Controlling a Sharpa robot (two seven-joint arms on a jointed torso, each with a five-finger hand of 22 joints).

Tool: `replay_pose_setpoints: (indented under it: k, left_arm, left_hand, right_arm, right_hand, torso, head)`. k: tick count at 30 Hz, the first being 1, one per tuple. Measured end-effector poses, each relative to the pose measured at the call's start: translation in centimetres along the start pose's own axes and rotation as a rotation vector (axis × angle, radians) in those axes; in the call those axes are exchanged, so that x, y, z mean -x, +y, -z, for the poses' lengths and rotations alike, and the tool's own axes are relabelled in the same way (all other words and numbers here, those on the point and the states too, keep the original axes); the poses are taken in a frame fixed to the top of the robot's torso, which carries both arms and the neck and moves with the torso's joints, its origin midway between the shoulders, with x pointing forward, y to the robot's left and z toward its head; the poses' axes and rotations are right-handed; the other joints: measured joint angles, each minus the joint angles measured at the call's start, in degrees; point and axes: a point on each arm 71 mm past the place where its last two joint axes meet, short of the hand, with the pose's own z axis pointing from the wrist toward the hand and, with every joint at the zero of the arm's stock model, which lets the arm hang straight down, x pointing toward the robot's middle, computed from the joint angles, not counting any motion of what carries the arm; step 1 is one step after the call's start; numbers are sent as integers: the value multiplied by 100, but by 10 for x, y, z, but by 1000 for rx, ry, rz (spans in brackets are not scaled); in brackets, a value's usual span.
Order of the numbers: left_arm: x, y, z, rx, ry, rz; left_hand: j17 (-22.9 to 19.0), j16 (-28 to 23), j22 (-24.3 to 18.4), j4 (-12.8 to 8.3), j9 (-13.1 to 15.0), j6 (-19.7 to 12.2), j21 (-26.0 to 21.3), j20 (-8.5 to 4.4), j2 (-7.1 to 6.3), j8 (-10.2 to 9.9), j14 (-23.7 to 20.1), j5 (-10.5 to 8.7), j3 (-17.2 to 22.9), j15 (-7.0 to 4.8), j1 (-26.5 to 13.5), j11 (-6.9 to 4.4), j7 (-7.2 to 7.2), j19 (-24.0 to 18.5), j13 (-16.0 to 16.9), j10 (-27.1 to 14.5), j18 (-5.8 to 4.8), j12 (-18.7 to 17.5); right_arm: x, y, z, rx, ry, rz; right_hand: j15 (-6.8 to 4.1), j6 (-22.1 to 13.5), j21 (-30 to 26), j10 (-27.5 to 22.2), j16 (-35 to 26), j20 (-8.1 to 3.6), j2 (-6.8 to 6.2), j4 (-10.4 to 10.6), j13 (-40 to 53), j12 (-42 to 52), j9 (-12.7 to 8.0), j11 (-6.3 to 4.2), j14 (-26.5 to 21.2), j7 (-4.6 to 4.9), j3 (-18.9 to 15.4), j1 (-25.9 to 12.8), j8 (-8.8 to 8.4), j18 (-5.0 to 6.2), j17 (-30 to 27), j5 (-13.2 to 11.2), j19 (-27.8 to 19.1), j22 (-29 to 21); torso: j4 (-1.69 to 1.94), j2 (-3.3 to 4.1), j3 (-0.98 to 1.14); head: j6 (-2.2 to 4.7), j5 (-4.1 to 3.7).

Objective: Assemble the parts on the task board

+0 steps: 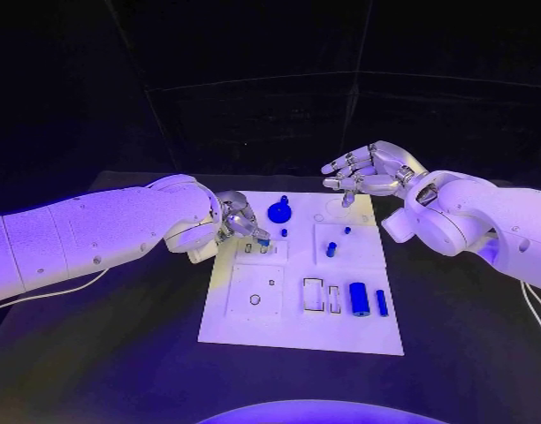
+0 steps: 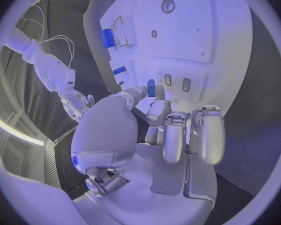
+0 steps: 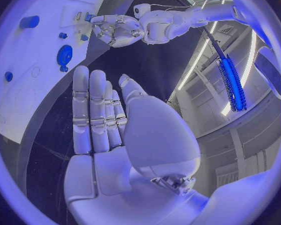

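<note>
No brand, label or writing can be read on anything in view.

The white task board point(image 1: 299, 327) lies in the middle of the black worktop point(image 1: 105, 336). On it I count six blue parts apart from the held one: a round gear-like disc point(image 1: 278, 212) near the board's far edge, a small peg point(image 1: 284, 232) just nearer than the disc, two short pegs point(image 1: 331, 249) towards the board's right side, and a broad cylinder point(image 1: 360, 299) and a slim bar point(image 1: 382, 301) side by side near the board's near right corner. Several small parts are too tiny to tell their shape.

The left hand point(image 1: 235, 221) is over the board's left edge, pinching one small blue part point(image 2: 151, 88) between thumb and a fingertip just above two small slots point(image 2: 177, 81) in the board; the other fingers curl loosely.

The right hand point(image 1: 370, 170) hovers above the board's far right corner, fingers extended and close together, holding nothing and touching nothing.
</note>
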Motion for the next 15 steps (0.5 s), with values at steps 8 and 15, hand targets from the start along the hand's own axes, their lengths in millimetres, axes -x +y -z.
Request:
replay_pose_setpoints:
  k: [8,15]
  left_arm:
    - [-3,2,-1,-2,-44,-44]
    - [-7,-3,-5,-10,-65,-81]
  left_hand:
    - [0,0,0,-41,0,1,0,0,-38,20,0,0,41,0,-38,-4,0,0,-12,5,0,3]
    - [0,0,0,-80,8,13,0,0,-53,20,0,-1,49,0,-53,-3,-11,0,-12,5,0,3]
  right_arm:
    - [2,-1,0,-3,-6,2]
    - [4,-3,0,-6,-12,4]
  right_hand:
    - [0,0,-4,0,0,0,-31,22,-9,24,1,0,0,0,-22,-31,0,0,10,0,0,-8]
    - [0,0,-22,0,0,0,-7,22,-15,46,5,0,0,0,-22,-55,0,0,18,0,0,-16]
  torso:
    - [25,-32,26]
    - [26,-34,27]
  head:
    - [-20,5]
    - [-8,26]
